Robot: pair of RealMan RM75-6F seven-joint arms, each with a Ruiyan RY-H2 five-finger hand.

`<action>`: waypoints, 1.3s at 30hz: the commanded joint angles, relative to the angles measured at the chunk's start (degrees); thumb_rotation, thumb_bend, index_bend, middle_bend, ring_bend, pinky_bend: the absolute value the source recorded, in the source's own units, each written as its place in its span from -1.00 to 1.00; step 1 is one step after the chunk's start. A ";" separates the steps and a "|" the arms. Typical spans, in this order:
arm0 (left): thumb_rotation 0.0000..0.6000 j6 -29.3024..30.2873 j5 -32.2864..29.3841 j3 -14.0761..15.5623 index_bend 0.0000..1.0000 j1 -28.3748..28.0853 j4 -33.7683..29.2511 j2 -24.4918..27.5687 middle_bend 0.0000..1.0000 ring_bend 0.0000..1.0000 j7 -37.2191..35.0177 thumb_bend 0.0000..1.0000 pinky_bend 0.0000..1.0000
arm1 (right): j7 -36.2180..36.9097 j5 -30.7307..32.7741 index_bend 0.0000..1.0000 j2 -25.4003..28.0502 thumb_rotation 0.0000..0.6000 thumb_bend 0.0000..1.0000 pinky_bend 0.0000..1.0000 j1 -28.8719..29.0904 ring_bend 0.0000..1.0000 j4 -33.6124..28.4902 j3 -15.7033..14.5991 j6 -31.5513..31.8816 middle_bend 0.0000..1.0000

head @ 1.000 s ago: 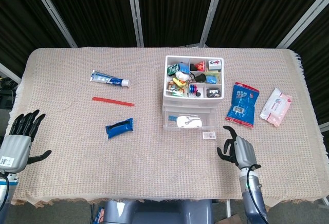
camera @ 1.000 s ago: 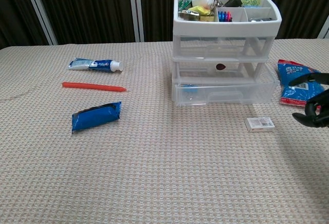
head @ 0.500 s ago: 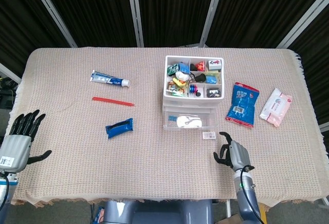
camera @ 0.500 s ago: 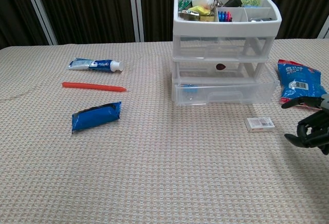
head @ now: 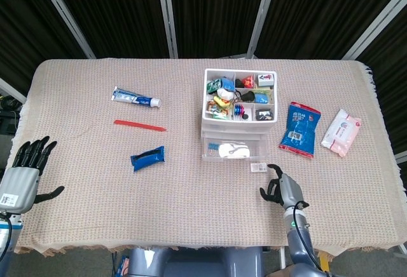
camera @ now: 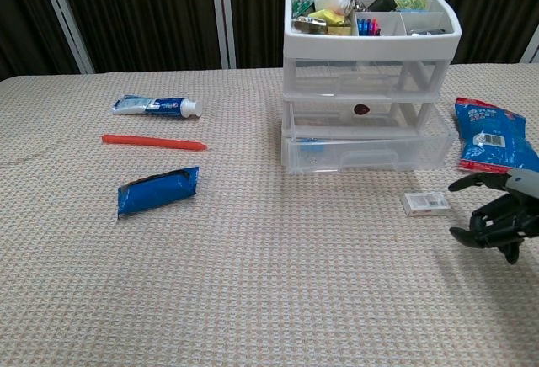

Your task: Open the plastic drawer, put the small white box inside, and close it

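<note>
The plastic drawer [camera: 367,150] looks pulled out at the bottom, so opening seems done. The right hand [camera: 497,214], fingers apart and holding nothing, hovers just beside the small white box [camera: 425,203], which lies on the table, ungrasped; placing and closing remain.

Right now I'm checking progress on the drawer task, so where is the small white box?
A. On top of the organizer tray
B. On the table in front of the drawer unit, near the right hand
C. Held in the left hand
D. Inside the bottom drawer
B: the small white box lies on the table cloth before the plastic drawer unit, just left of the empty right hand.
</note>
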 commanded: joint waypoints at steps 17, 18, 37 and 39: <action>1.00 -0.53 -0.44 0.00 -0.87 -0.13 -0.28 -0.05 -1.00 -1.00 0.33 -0.85 -1.00 | 3.06 4.77 -0.70 -2.34 1.00 -0.43 0.30 2.04 0.45 2.32 4.30 -4.16 0.41; 1.00 -0.56 -0.46 0.02 -0.87 -0.12 -0.29 -0.05 -1.00 -1.00 0.36 -0.85 -1.00 | 3.01 5.22 -0.70 -2.35 1.00 -0.42 0.29 2.18 0.45 2.51 4.44 -4.37 0.41; 1.00 -0.71 -0.77 -0.08 -0.87 -0.16 -0.53 -0.01 -1.00 -1.00 0.35 -0.84 -1.00 | 0.27 8.99 -0.54 -4.43 1.00 -0.43 0.29 4.88 0.47 6.35 4.94 -4.93 0.44; 1.00 -0.77 -0.78 -0.07 -0.87 -0.19 -0.55 0.01 -1.00 -1.00 0.32 -0.84 -1.00 | -0.15 9.15 -0.51 -4.66 1.00 -0.43 0.29 5.04 0.47 6.63 4.78 -4.61 0.45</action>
